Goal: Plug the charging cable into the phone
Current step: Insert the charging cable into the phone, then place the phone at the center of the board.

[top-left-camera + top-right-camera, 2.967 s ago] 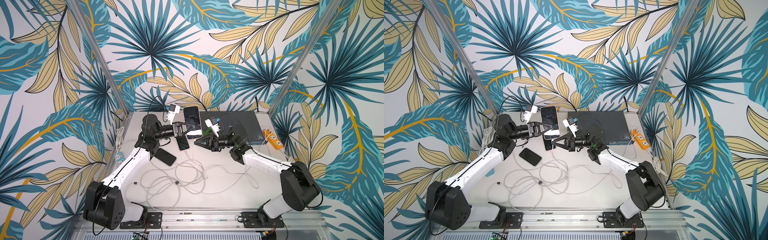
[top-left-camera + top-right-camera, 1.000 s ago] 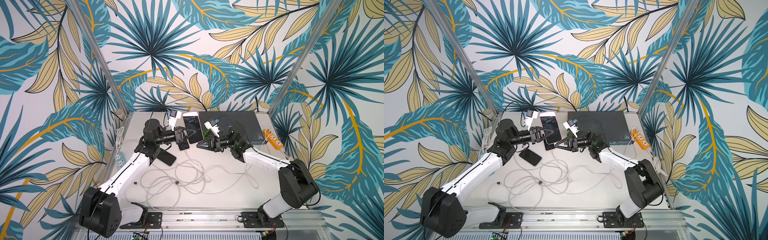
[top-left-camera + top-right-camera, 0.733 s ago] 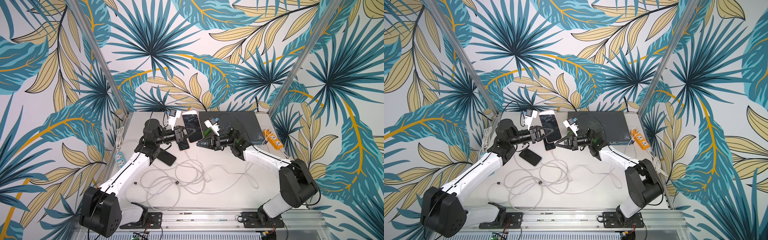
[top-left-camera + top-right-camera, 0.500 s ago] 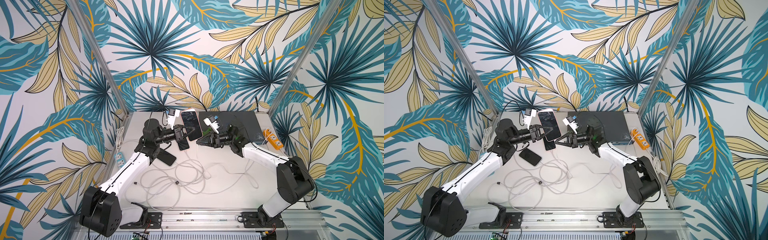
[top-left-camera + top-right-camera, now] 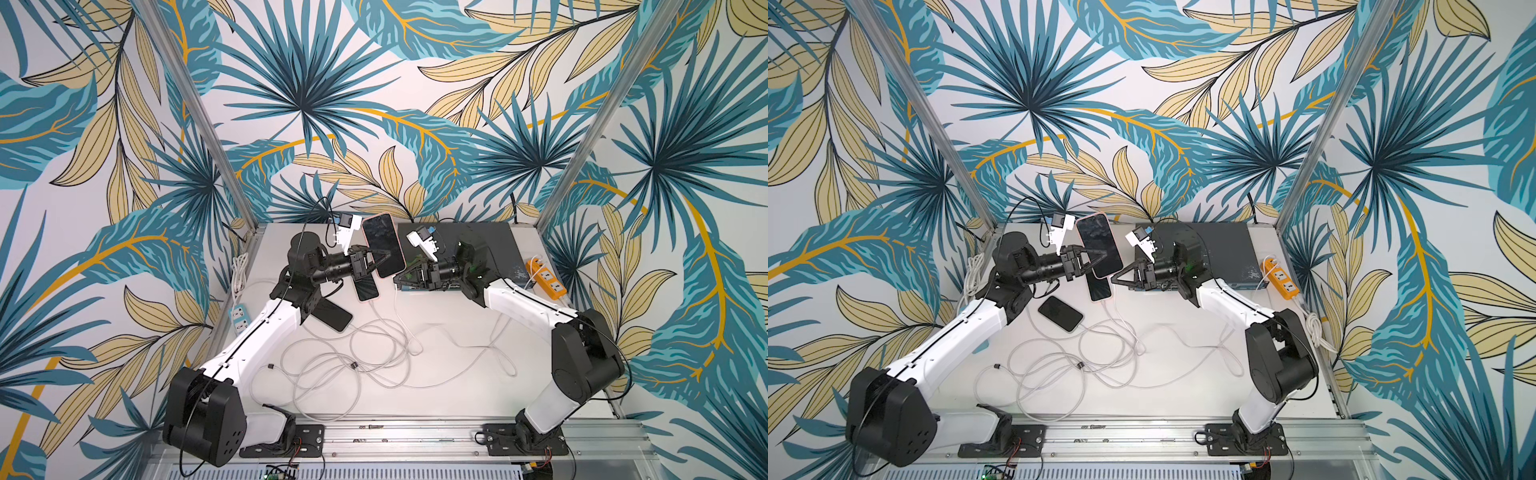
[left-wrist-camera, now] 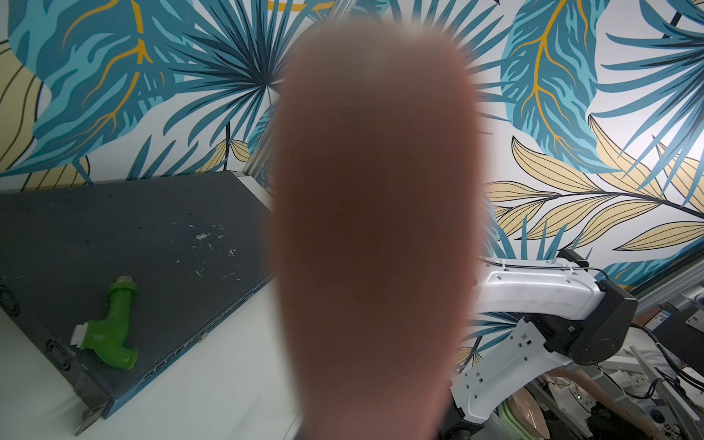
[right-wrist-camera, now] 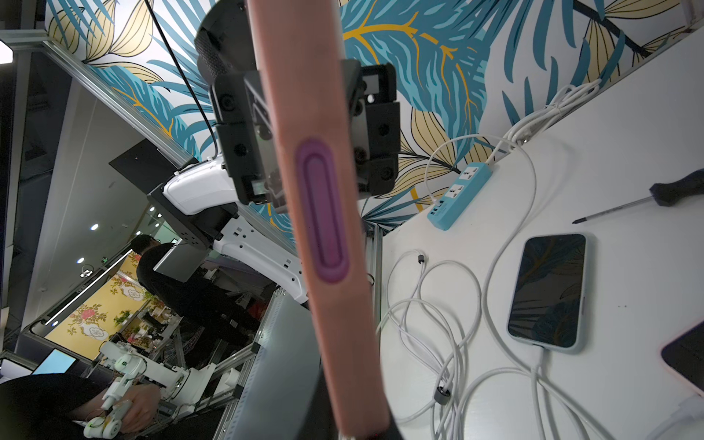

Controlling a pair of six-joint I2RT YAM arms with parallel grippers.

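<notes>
The step in hand looks like mating plug and port in mid-air. To do it well, the left gripper (image 5: 384, 254) should keep the pink-cased phone (image 5: 380, 232) rigid while the phone's port end, judged to be the lower short edge nearest the right gripper (image 5: 397, 277), is turned square to the plug. In the right wrist view it is the long side edge with the purple button (image 7: 324, 213) that faces that arm, so some re-aiming seems needed before any push. The push itself should be straight and gentle, so the phone does not pivot in the clamp. The left gripper is clamped on the phone's front and back faces at its lower half, holding it raised off the table (image 5: 457, 395) and leaning back, screen toward the top cameras. The white charging cable (image 5: 351, 347) lies in loose loops on the table below both grippers, toward the arm bases. The right gripper's jaws are together just beside the phone's lower end — whether a plug is pinched between them I cannot tell, the tip being too small.
</notes>
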